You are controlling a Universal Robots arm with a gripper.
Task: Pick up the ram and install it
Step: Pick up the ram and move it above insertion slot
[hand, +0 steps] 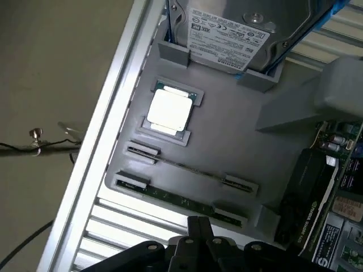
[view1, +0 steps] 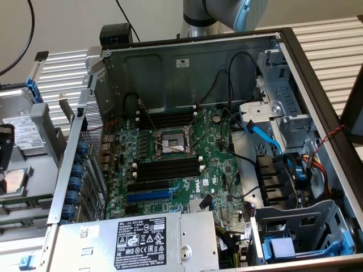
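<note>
My fingers (hand: 198,226) are shut tight together, and they hold nothing. I hang over the gray tray (hand: 238,141). The ram (hand: 170,197) is just ahead of my tips and lower down. It stands on its thin edge, with each end tucked in a small gray holder. It is long and green, and its long side runs crosswise to the way my fingers point. It looks like I am not touching it, and there is air between us.

A second stick (hand: 190,169) stands beside it, lined up the same way, a bit farther from me. Past that one sits the square chip (hand: 169,109), and farther on lies the hard drive (hand: 227,34).

I think the near stick is the one for me, since it is closest. Shut like this, my fingers cannot fit around its two flat sides.

The open computer (view1: 187,62) with its long black slots (view1: 170,169) is well apart from the tray, toward the exterior view's right.
</note>
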